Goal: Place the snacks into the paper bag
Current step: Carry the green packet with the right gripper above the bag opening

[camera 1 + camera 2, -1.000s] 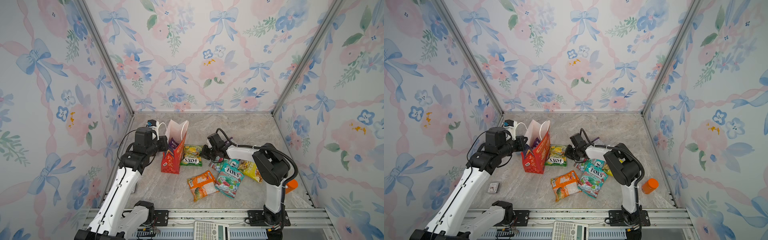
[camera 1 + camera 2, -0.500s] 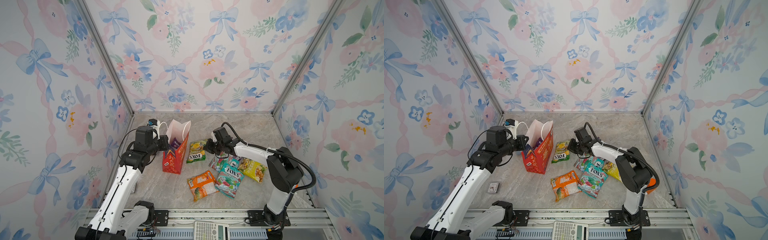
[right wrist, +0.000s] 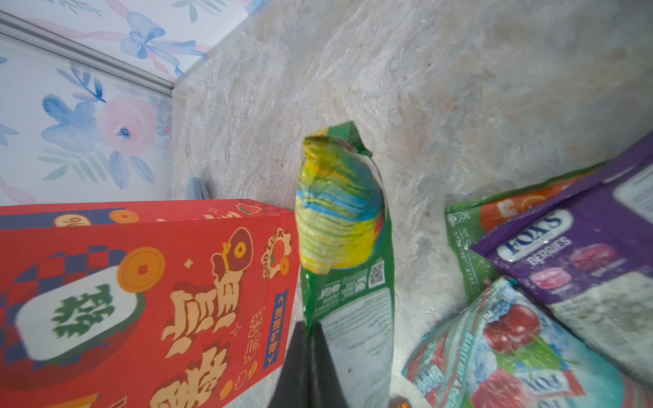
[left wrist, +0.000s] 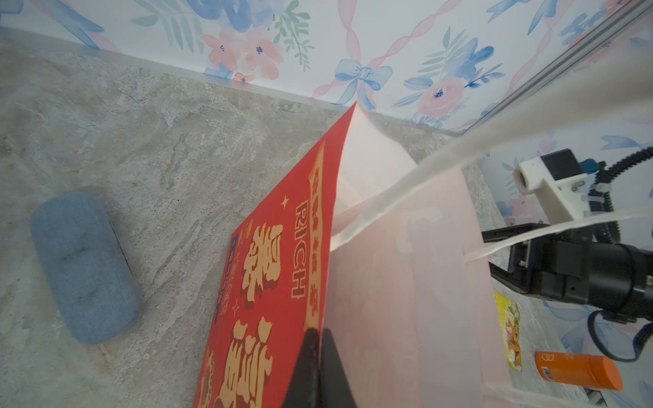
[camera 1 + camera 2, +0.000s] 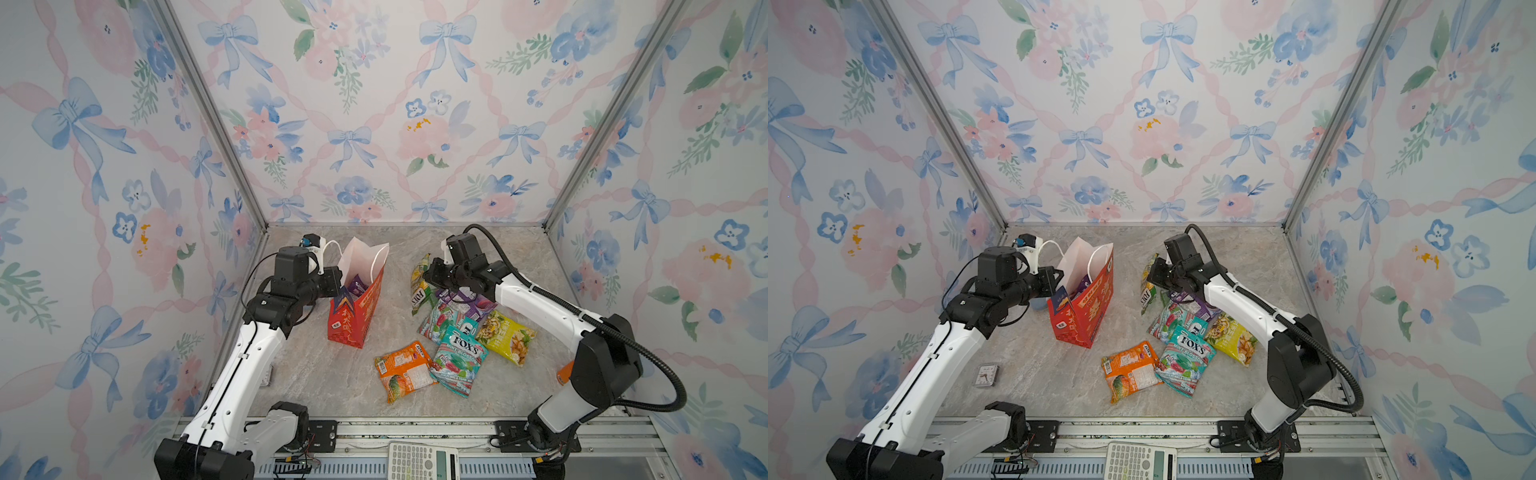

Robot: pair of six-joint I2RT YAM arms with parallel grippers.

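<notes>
Green packet (image 5: pixel 418 291) raised, right jaws clamping it, left jaws clamping bag (image 5: pixel 357 322), purple packet (image 5: pixel 357 286) inside top-views-only

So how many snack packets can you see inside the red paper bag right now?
1: a purple packet shows just inside the open mouth of the paper bag. More may be hidden beneath it.
</notes>
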